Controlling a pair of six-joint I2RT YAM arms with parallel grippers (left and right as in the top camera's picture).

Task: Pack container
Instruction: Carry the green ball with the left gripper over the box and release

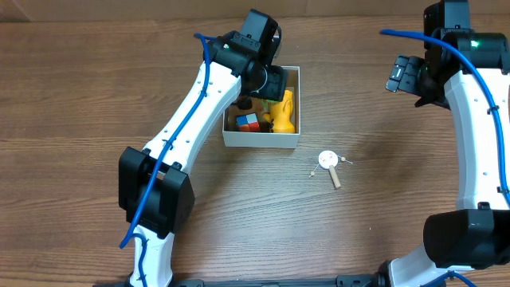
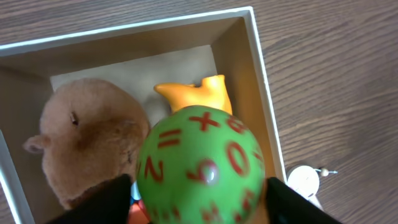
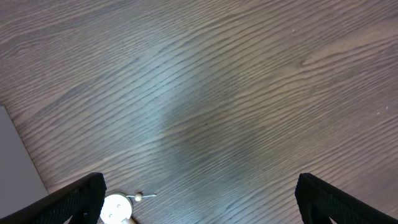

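Left gripper (image 2: 199, 186) hangs tilted over the container (image 2: 239, 68), upper centre of the overhead frame, 1 green numbered ball (image 2: 199, 158) between its fingers; gripped or freed, I cannot tell. Right gripper (image 3: 202, 196) gapes wide, upper right, well apart.

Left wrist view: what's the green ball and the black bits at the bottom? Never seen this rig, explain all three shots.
Two white robot arms stand at a wooden table, each ending in a two-finger gripper. The overhead picture looks down on both; the other two come from wrist cameras, so the black bits are the gripper's own fingers. The left gripper hangs over the container, a green numbered ball between its fingers; gripped or loose, I cannot tell. Inside lie a brown plush toy, a yellow toy and a coloured cube. The right gripper is open and empty, near a small white disc with a stick on the table.
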